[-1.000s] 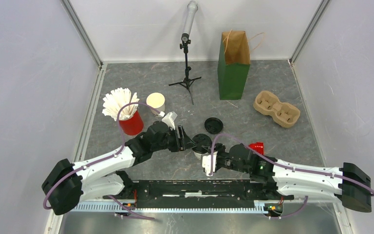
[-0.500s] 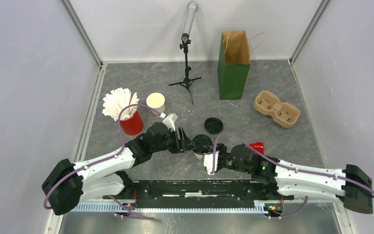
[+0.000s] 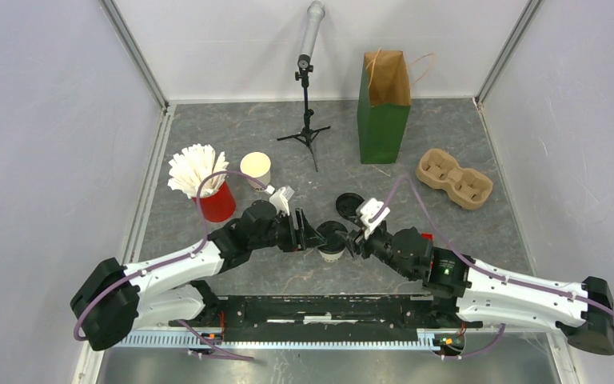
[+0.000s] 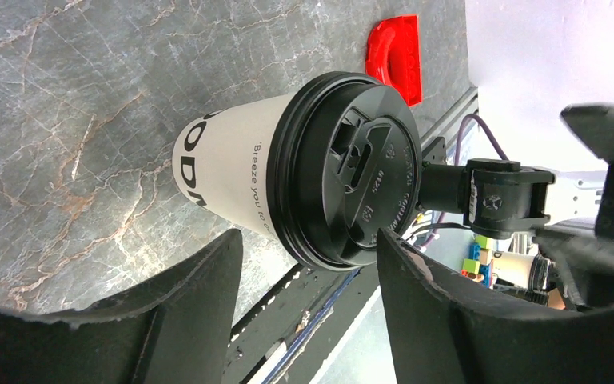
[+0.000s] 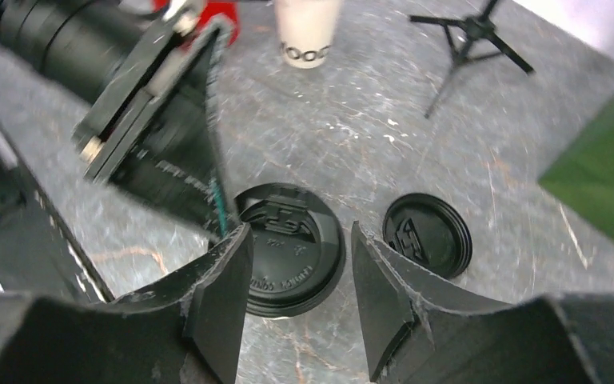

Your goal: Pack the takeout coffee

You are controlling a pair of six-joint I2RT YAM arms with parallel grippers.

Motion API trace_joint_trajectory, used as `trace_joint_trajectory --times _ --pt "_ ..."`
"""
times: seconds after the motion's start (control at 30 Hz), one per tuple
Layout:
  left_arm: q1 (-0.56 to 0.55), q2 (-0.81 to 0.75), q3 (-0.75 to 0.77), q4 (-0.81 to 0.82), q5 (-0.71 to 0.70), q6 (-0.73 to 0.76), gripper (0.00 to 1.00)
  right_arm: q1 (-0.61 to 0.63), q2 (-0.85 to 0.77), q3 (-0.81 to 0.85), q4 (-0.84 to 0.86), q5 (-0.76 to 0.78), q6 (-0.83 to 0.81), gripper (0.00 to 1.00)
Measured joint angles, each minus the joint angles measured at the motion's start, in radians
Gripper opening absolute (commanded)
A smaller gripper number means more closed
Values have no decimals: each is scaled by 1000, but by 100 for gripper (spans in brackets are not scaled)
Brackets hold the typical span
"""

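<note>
takeout coffee: cream cup, black lid, black lettering
surface: grey, pale marble veining
paper bag: green outside, brown inside
cup carrier: tan
stick cup: red; sticks white

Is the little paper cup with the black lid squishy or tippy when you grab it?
Probably squishy: the cup has paper walls, so a hard squeeze may dent them. Its lid looks like stiffer plastic. It narrows toward the bottom, so a push up high could tip it.
</note>
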Motion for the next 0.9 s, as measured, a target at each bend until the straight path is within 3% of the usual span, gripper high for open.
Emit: trace_joint_trajectory --times 0.2,0.33,0.6,0.9 --pt "0 -37 0 -5 -3 0 75 0 -2 35 -77 189 265 51" --pt "0 -93 0 -23 -28 1 75 -3 13 42 -110 232 344 49" --pt "0 -99 46 -112 -104 30 68 -46 116 81 -158 200 414 45" --pt "0 -7 85 -130 -114 66 67 -134 117 53 -133 90 444 40"
